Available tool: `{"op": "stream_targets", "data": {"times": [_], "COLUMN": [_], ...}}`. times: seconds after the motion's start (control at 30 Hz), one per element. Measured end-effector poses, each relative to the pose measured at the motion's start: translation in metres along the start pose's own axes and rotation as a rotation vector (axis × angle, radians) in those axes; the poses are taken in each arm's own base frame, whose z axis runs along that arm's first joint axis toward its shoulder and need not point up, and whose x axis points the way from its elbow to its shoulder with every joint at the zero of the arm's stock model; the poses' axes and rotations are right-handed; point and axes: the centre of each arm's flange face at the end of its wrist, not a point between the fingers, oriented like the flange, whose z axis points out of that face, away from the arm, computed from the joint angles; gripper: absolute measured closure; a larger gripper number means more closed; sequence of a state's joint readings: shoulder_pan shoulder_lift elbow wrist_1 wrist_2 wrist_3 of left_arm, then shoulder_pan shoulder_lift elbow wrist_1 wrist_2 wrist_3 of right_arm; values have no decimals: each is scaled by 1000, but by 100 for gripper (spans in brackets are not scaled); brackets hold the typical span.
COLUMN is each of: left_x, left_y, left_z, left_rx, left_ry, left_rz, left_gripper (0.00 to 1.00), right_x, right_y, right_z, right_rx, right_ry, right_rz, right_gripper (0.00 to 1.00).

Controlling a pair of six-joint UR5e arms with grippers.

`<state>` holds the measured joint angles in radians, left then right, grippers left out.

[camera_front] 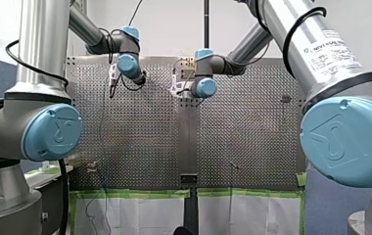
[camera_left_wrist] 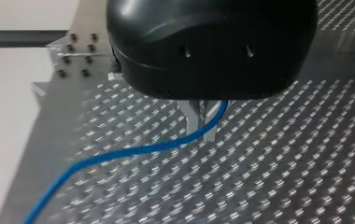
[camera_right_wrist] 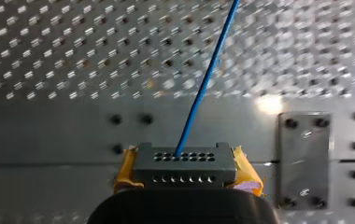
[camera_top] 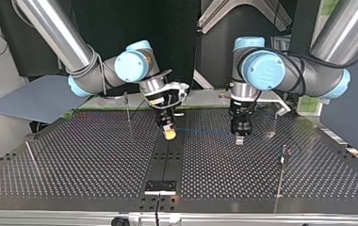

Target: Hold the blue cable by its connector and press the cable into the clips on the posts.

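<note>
In the right wrist view a grey connector (camera_right_wrist: 185, 158) sits between the yellow pads of my right gripper (camera_right_wrist: 185, 171), which is shut on it. The blue cable (camera_right_wrist: 203, 84) leaves the connector and runs ahead over the perforated plate. In the left wrist view my left gripper (camera_left_wrist: 202, 120) has its metal fingers shut on the blue cable (camera_left_wrist: 133, 150) just above the plate. In the top view my right gripper (camera_top: 169, 133) hangs over the centre strip and my left gripper (camera_top: 240, 137) stands to its right, with the cable (camera_top: 205, 132) stretched faintly between them.
Thin posts stand on the table: one behind my right gripper (camera_top: 127, 110), one at the top view's front right (camera_top: 281, 169), one at its left edge (camera_top: 31, 155). A dark centre strip (camera_top: 165, 165) with a bolted plate runs toward the front edge.
</note>
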<state>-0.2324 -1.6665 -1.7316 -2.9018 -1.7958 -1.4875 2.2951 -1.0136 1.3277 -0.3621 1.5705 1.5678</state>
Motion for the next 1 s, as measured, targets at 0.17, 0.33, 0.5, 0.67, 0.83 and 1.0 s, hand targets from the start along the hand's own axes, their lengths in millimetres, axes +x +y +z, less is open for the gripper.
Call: {"op": "stream_targets", "data": {"times": [0.17, 0.33, 0.5, 0.67, 0.83, 1.0], "left_x": [24, 55, 85, 111, 133, 150], "left_y": [-11, -24, -44, -65, -73, -73], "left_z": [-5, -9, -15, -23, -33, -42], "left_rx": [9, 18, 23, 48, 64, 65], "left_ry": [18, 50, 75, 90, 102, 105], "left_rz": [-2, 18, 29, 38, 44, 46], "left_gripper": [100, 100, 100, 100, 100, 100], "right_x": [-17, -33, -48, -64, -79, -92], "right_y": [1, 2, 4, 7, 9, 15], "right_z": [-7, -15, -22, -31, -39, -47], "right_rx": [-8, -18, -24, -35, -44, -70], "right_ry": [-10, -11, -11, -12, -13, -13], "right_rz": [-4, -5, -6, -5, 4, 1], "right_gripper": [100, 100, 100, 100, 100, 100]}}
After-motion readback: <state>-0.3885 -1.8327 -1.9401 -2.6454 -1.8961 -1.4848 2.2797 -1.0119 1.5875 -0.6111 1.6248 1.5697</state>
